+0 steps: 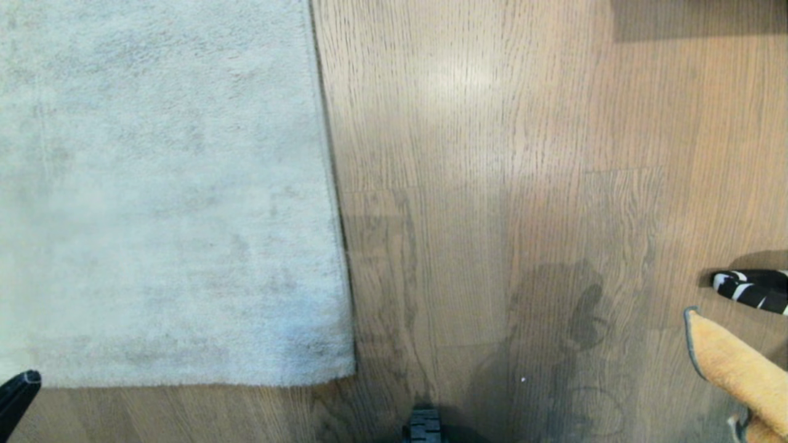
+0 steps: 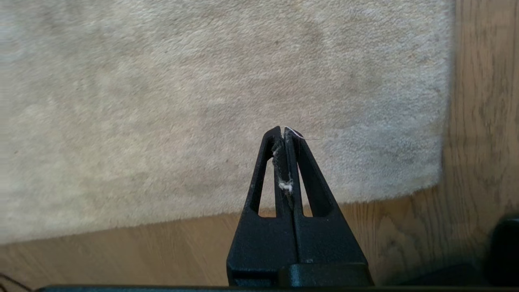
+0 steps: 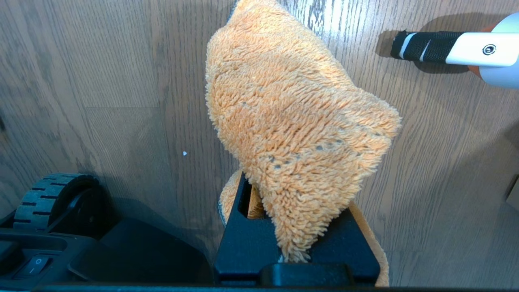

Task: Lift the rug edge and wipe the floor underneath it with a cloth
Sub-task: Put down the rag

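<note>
The pale grey rug (image 1: 166,191) lies flat at left on the wood floor (image 1: 492,184), its visible right edge running near to far; none of it is lifted. The left gripper (image 2: 284,132) hovers clenched and empty above its near corner. The right gripper (image 3: 284,227), far right, apparently clamps the orange cloth (image 3: 292,121). Wiping remains undone.

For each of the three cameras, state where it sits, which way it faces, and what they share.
Head: high, facing down at pale grey rug and brown plank floor.
Left wrist: behind shut left gripper over the rug corner.
Right wrist: behind right gripper, jaws shut on orange fuzzy cloth.
Shared: the rug, head and left wrist; the cloth, head and right wrist.
</note>
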